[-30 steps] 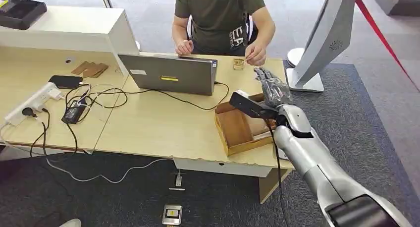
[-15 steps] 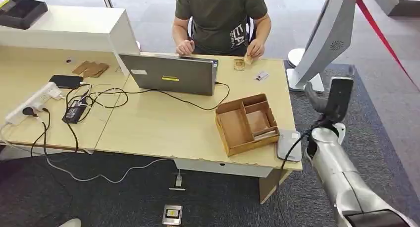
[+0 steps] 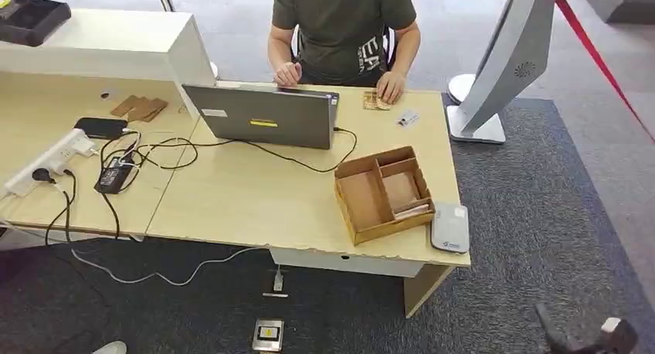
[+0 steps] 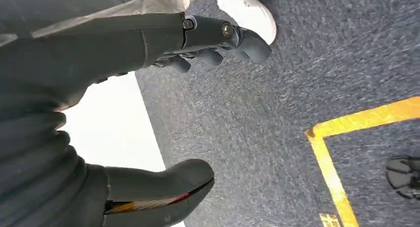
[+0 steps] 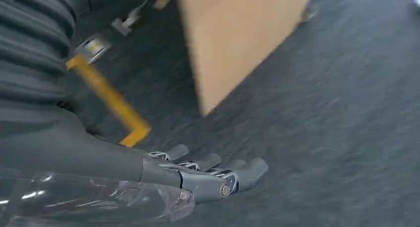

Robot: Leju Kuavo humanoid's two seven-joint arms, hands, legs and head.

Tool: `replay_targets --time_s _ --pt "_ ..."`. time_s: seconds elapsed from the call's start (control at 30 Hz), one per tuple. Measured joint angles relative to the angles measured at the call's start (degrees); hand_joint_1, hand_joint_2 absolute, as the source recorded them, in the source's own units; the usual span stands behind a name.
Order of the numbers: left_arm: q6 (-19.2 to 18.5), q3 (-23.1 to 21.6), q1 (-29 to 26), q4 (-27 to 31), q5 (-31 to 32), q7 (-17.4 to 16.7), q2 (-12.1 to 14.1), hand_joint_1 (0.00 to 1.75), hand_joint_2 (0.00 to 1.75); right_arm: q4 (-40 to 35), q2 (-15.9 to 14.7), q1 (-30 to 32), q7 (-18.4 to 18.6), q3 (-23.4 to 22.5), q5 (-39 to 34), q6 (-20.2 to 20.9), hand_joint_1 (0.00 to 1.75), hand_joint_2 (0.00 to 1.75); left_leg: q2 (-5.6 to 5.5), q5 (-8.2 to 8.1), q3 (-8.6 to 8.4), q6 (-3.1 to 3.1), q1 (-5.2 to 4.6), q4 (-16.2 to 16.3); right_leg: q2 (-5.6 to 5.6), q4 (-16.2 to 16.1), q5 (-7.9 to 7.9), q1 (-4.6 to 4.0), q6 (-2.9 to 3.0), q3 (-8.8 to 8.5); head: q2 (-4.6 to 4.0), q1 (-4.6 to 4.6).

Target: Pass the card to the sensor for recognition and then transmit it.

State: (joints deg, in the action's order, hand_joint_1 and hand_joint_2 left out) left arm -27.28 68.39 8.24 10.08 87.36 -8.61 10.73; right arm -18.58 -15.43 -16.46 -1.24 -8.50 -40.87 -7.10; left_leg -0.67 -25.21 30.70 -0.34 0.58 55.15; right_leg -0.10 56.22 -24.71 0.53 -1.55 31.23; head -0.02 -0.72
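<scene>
A small white card (image 3: pixel 407 119) lies on the desk's far right corner, just right of a person's hand (image 3: pixel 390 86). The grey sensor pad (image 3: pixel 449 227) sits at the desk's near right edge, beside a wooden divided tray (image 3: pixel 383 192) that holds a few flat cards. My right hand (image 5: pixel 198 173) hangs over the carpet by the desk's leg, fingers stretched out and holding nothing. A dark part of the right arm (image 3: pixel 588 340) shows at the bottom right of the head view. My left hand (image 4: pixel 124 53) hangs over the carpet, thumb and fingers apart, with nothing in it.
A person sits behind the desk at a grey laptop (image 3: pixel 263 116). Cables, a power strip (image 3: pixel 46 162) and a phone lie on the left half. A white kiosk stand (image 3: pixel 502 60) rises on the carpet right of the desk. Yellow floor tape (image 4: pixel 332 162) runs below my left hand.
My right arm has drawn back from the desk's far right corner and dropped to my side. The white card now lies there, and the person's hand has come down onto the desk.
</scene>
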Motion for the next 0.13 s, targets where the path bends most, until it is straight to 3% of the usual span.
replay_targets --time_s 0.03,0.13 --pt "0.0 0.0 0.0 0.0 0.0 0.0 0.0 0.0 1.75 0.6 0.0 1.8 1.6 -0.2 2.1 0.1 0.0 1.75 -0.02 -0.01 0.0 -0.01 0.0 0.0 -0.01 0.0 -0.02 0.0 0.02 -0.01 0.0 0.0" --pt "0.0 0.0 0.0 0.0 0.0 0.2 0.0 0.0 1.75 2.5 0.3 6.6 10.8 0.0 9.5 2.1 0.0 1.75 -0.02 -0.08 -0.02 -0.11 0.02 0.0 0.0 0.0 -0.07 -0.02 0.09 -0.03 0.0 0.0"
